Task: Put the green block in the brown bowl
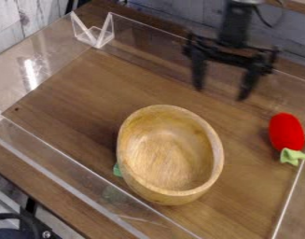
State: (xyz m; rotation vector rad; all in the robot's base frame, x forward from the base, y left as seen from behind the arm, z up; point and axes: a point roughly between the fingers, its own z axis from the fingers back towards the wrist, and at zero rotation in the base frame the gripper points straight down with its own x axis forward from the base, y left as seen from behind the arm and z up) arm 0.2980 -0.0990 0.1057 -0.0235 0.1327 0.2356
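Observation:
The brown bowl (pixel 171 154), wide and wooden with a thick rim, sits empty at the middle of the wooden table. Against its near-left side a small green piece (pixel 118 171) peeks out, mostly hidden by the bowl's wall; it appears to be the green block. My gripper (pixel 222 91) hangs at the back right, pointing down, its two dark fingers (pixel 199 77) spread wide with nothing between them. It is well apart from both the bowl and the green piece.
A red toy (pixel 286 132) with a green stem (pixel 293 156) lies at the right edge. Low clear plastic walls (pixel 67 173) ring the tabletop. A clear folded stand (pixel 92 30) sits at the back left corner.

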